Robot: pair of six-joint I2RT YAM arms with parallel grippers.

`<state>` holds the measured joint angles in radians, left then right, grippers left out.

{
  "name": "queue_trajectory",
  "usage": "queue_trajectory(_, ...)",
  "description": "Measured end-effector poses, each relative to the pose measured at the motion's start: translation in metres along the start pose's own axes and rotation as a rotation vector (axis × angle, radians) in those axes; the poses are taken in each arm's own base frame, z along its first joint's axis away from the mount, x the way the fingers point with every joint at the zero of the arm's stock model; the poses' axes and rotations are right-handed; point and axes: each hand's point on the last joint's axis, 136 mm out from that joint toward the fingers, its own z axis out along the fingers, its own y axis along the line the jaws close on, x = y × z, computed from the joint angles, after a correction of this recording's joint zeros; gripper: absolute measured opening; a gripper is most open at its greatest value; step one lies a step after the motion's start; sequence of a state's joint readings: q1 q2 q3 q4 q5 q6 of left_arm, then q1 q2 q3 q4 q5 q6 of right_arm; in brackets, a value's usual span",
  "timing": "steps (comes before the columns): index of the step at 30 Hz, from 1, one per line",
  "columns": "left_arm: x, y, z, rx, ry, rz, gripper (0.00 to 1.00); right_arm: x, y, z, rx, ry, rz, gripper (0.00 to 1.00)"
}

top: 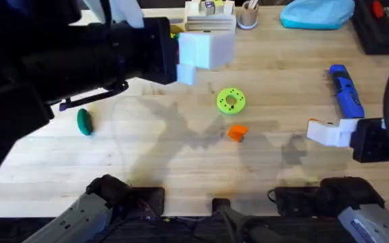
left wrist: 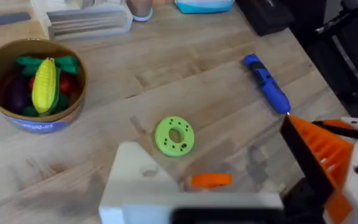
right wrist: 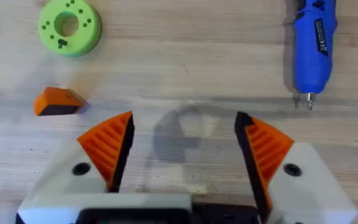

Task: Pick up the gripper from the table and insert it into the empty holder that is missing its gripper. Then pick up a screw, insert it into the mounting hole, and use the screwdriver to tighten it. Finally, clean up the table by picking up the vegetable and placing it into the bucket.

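Observation:
The small orange gripper [top: 237, 133] [right wrist: 58, 101] [left wrist: 210, 180] lies on the table just below a green disc [top: 231, 100]. My right gripper [right wrist: 185, 149] [top: 323, 131] hovers open to its right, nothing between its pads. The blue screwdriver [top: 345, 91] [right wrist: 314, 46] lies beyond it. My left gripper [left wrist: 216, 155] [top: 204, 50] is raised high and open; one finger is a bare cream-white holder [left wrist: 135, 180], the other carries an orange pad. A green vegetable [top: 84, 122] lies at the left. The bucket [left wrist: 33, 84] holds corn and other toy vegetables. The screw is out of view.
A blue cloth [top: 316, 13], a cup [top: 248, 15] and white boxes [top: 209, 20] line the far edge. A black case [top: 383, 27] sits at the far right corner. The raised left arm hides the table's far left in the overhead view.

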<state>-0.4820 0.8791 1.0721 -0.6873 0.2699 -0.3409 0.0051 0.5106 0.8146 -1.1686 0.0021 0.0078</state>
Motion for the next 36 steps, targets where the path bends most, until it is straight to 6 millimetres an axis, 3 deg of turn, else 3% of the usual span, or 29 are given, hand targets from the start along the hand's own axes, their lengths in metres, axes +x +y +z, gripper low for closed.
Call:
queue_trajectory(5, 0.007, 0.006, 0.001, -0.028, 0.028, -0.013, 0.993, 0.000, 0.000, 0.000, 0.000, 0.000, 0.000, 0.947)
queue_trajectory(12, -0.022, 0.001, 0.010, -0.007, -0.111, 0.214, 0.993, 0.000, 0.000, 0.000, 0.000, -0.001, 0.000, 0.947)
queue_trajectory(14, -0.022, 0.003, 0.016, 0.000, -0.155, 0.288, 0.993, 0.000, 0.000, 0.000, 0.000, 0.000, 0.000, 0.947)
queue_trajectory(19, 0.012, 0.015, 0.030, 0.026, -0.280, 0.415, 0.992, 0.000, 0.000, 0.000, 0.000, -0.001, 0.000, 0.947)
queue_trajectory(24, 0.053, 0.022, 0.021, 0.072, -0.454, 0.489, 0.993, 0.000, 0.000, 0.000, 0.000, 0.000, 0.000, 0.947)
queue_trajectory(30, 0.101, 0.036, 0.021, 0.103, -0.513, 0.462, 0.993, 0.000, 0.000, 0.000, 0.000, 0.000, 0.000, 0.947)
queue_trajectory(36, 0.122, 0.040, 0.018, 0.136, -0.508, 0.413, 0.993, 0.000, 0.000, 0.000, 0.000, 0.000, 0.000, 0.947)
